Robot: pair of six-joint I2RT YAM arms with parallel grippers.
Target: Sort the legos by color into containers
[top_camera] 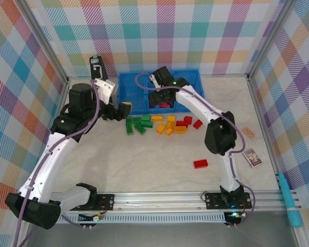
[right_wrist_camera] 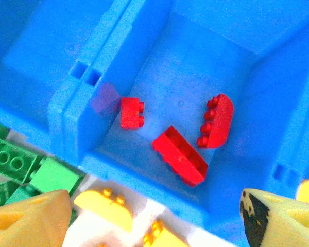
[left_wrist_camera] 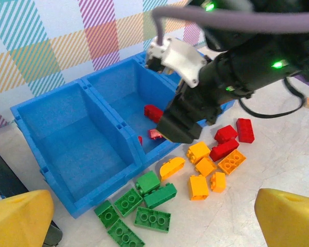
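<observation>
Right gripper (right_wrist_camera: 154,218) hangs released, jaws spread, over a blue tray (right_wrist_camera: 72,118) compartment holding three red legos (right_wrist_camera: 179,154); left gripper (left_wrist_camera: 152,221) gapes empty at the tray's eight o'clock.

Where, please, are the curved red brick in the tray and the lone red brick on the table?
curved red brick (right_wrist_camera: 219,121), right wrist view, rounded back.
lone red brick (top_camera: 200,164), top external view, top face.

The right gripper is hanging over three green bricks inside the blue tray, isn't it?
No, the three bricks inside the blue tray are red, not green. The right wrist view shows them under the right gripper.
</observation>
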